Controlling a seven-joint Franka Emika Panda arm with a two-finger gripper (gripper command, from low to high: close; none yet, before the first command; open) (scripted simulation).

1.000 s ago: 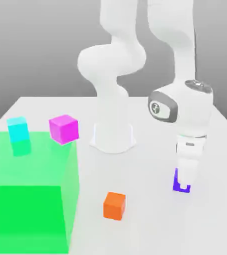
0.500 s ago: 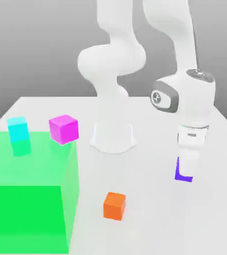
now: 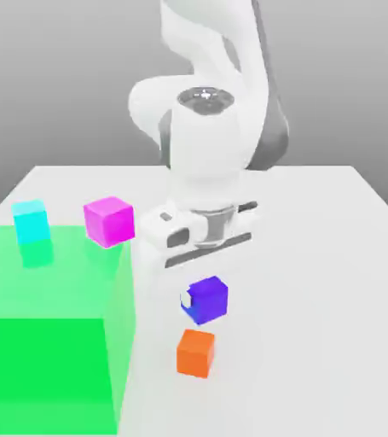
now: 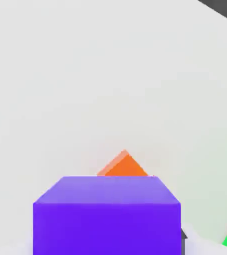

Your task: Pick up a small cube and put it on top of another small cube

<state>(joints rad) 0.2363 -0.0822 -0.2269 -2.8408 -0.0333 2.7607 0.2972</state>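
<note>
The purple small cube (image 3: 207,299) hangs in the air, held by my gripper (image 3: 203,300), which is shut on it; one white fingertip (image 3: 186,299) shows against its side. The orange small cube (image 3: 196,352) rests on the white table just below it, and a small gap separates the two. In the hand view the purple cube (image 4: 107,214) looms close, with a corner of the orange cube (image 4: 124,166) peeking out past its upper edge.
A large translucent green box (image 3: 43,341) takes up the exterior view's left front. A cyan cube (image 3: 31,220) and a larger magenta-pink cube (image 3: 109,220) sit on top of it, at the back. The arm's white base (image 3: 193,235) stands mid-table, close behind the hand.
My gripper lifted the purple cube off the table at the exterior view's right and swung it left. It now hangs just above the orange cube, with the hand turned.
</note>
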